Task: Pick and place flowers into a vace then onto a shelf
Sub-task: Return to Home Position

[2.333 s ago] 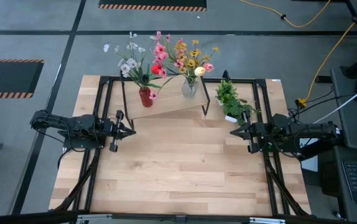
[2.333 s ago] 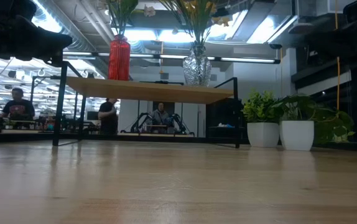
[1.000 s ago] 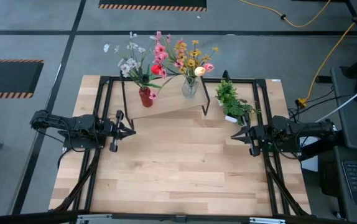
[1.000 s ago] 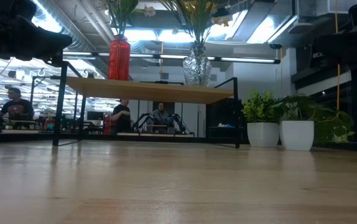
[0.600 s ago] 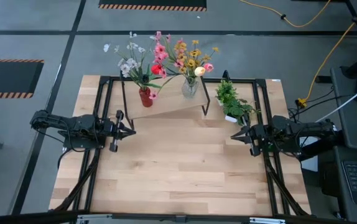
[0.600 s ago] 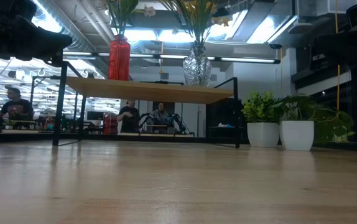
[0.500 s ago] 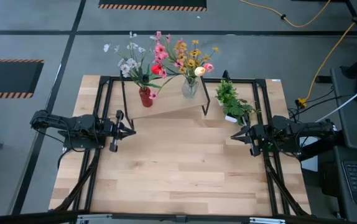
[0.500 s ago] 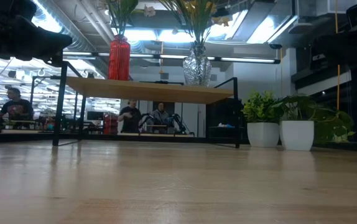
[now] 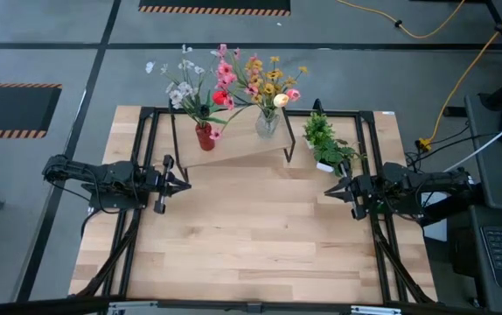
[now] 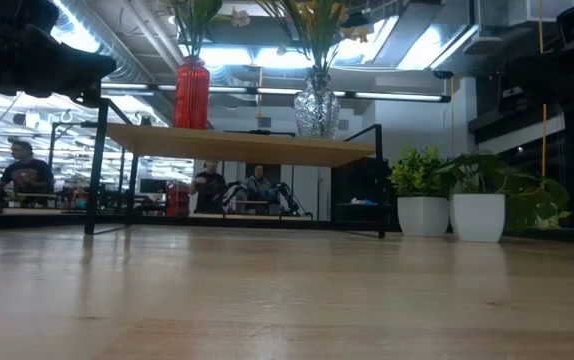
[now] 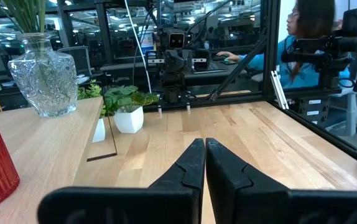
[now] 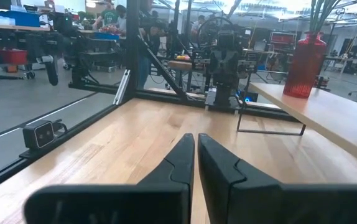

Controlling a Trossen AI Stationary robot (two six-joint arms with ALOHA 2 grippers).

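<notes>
Light-wood shelf (image 9: 238, 150) at the far side of the table (image 9: 260, 249) carries the red vase (image 9: 204, 136) and the clear glass vase (image 9: 267, 124) side by side, upright, each holding flowers (image 9: 225, 77). The left gripper (image 9: 184, 184) sits at the table's left edge, fingers pressed together on nothing. The right gripper (image 9: 329, 190) mirrors it at the right edge, likewise closed and empty, near the potted plant (image 9: 325, 142). Placement appears complete; both arms park outboard, away from the shelf.
</notes>
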